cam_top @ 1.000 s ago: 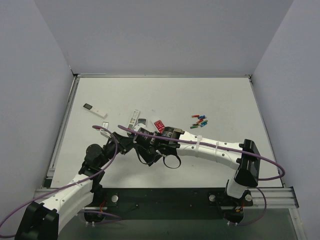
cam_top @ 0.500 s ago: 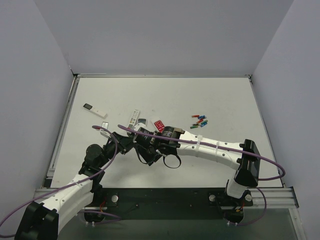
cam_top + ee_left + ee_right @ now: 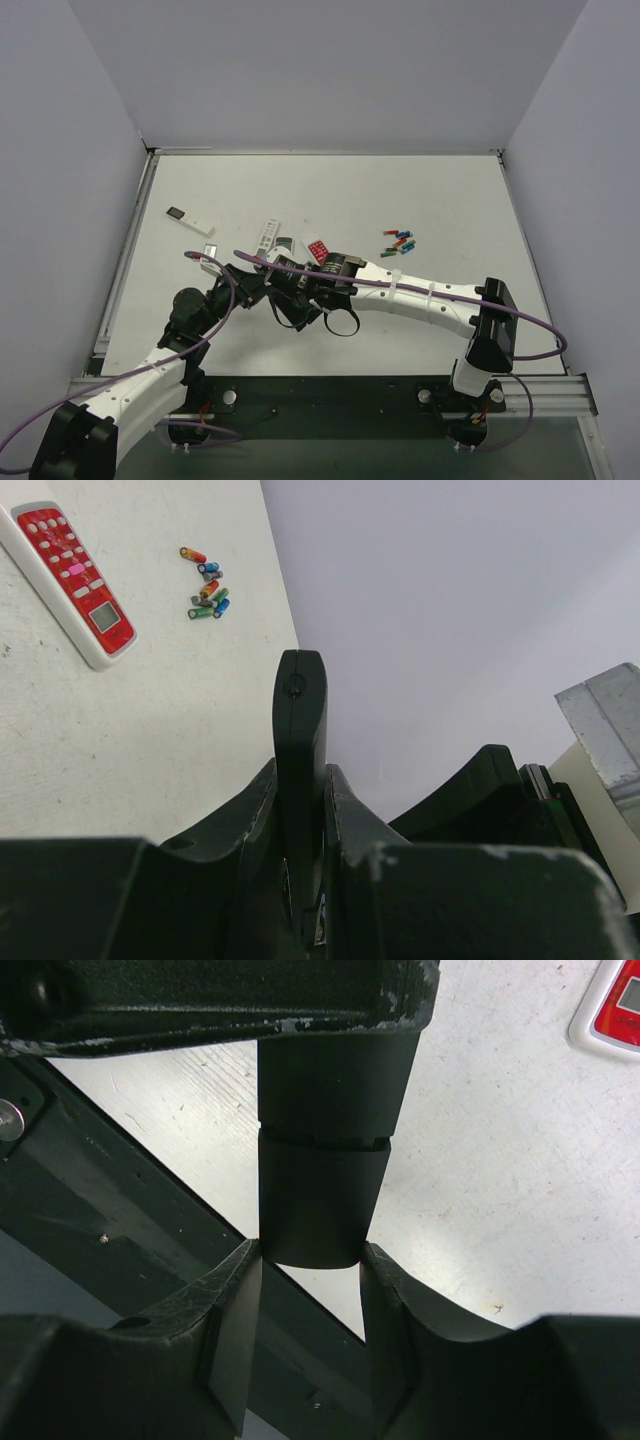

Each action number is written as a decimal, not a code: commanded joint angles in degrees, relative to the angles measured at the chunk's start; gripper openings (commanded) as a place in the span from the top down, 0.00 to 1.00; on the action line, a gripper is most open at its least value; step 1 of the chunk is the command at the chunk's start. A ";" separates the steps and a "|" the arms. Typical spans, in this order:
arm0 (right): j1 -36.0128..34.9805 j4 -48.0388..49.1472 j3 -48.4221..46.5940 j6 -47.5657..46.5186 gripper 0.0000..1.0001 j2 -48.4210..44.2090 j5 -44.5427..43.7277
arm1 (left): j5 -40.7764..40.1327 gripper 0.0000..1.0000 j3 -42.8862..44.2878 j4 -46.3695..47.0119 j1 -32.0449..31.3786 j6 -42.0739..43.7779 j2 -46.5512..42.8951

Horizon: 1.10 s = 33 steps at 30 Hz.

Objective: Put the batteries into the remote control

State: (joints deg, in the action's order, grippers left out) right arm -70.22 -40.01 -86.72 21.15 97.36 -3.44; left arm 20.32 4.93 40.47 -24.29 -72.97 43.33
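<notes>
Left gripper point(image 3: 300, 785) and right gripper point(image 3: 310, 1252) both clench one black bar point(image 3: 300, 705), just nearside of the red remote point(image 3: 318, 250). Right of that remote — bare table point(image 3: 450, 200), then the batteries point(image 3: 400, 242).

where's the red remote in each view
top external: red remote lies about the middle of the picture.
left wrist: red remote lies in the upper left corner, on a diagonal.
right wrist: only one end of the red remote shows, at the top right edge.
shared landmark: the batteries lie to its right in top external and left wrist; they are not in right wrist.
</notes>
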 commanded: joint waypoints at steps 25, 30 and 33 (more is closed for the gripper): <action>0.25 -1.83 -2.23 -0.84 0.49 -0.77 -3.06 | -0.01 1.00 -0.18 3.65 -0.58 -1.91 0.70; -0.18 -1.83 -2.84 -1.46 0.44 -1.21 -2.97 | -0.19 1.00 -0.27 3.57 -0.58 -1.74 0.79; -0.80 -1.83 -3.72 -2.42 0.42 -1.47 -2.71 | -0.10 1.00 -0.27 3.56 -0.58 -1.74 0.96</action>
State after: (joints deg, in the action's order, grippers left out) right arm -70.24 -40.16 -87.22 20.27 97.36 -4.73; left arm 19.94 4.23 40.53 -24.67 -74.56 44.18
